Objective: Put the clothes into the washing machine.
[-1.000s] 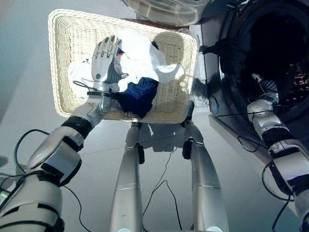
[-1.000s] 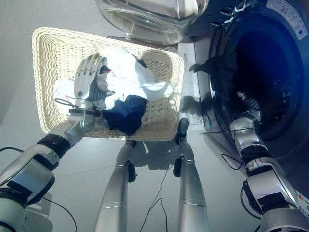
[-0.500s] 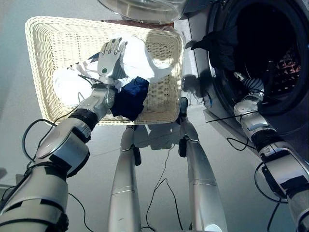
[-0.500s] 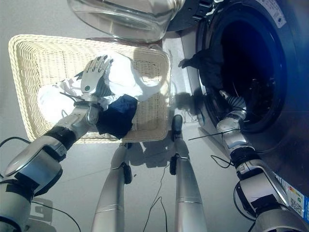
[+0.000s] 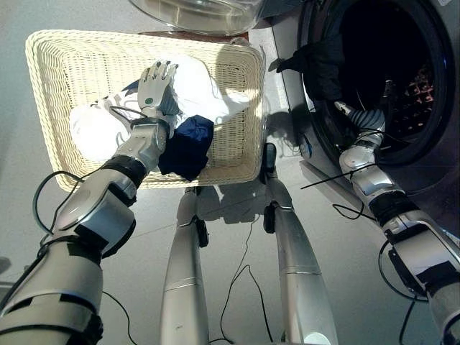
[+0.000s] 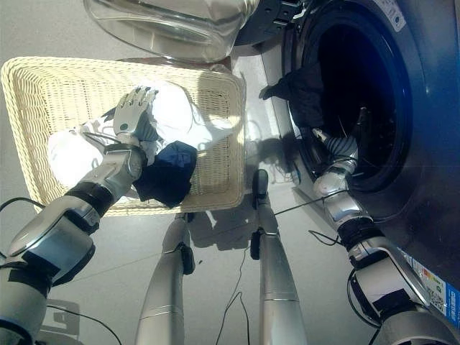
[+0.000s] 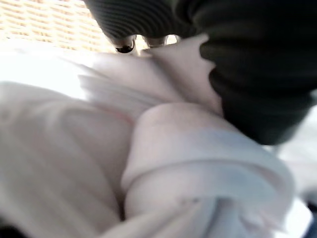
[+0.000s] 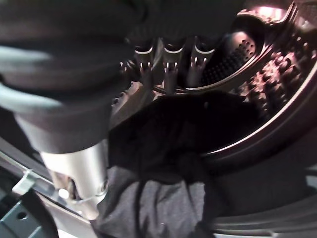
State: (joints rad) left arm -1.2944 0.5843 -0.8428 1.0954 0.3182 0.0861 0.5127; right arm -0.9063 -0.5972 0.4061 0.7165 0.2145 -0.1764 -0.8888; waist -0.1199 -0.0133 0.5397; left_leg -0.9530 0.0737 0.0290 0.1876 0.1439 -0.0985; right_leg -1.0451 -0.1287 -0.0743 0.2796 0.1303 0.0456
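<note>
A: Two hands, state each.

B: The left hand (image 5: 153, 85) lies on the white clothes (image 5: 205, 83) in the wicker basket (image 5: 65, 57), fingers straight and relaxed. The right hand (image 5: 350, 113) is inside the washing machine (image 5: 431, 86) opening; its fingers are fully open.

A: Location of the clothes?

B: White clothes and a dark blue garment (image 5: 185, 144) lie in the basket on the floor (image 5: 21, 208). A dark garment (image 5: 320, 61) hangs over the drum rim.

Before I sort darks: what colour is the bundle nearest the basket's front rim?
Navy blue bundle, clearest in the left eye view.
</note>
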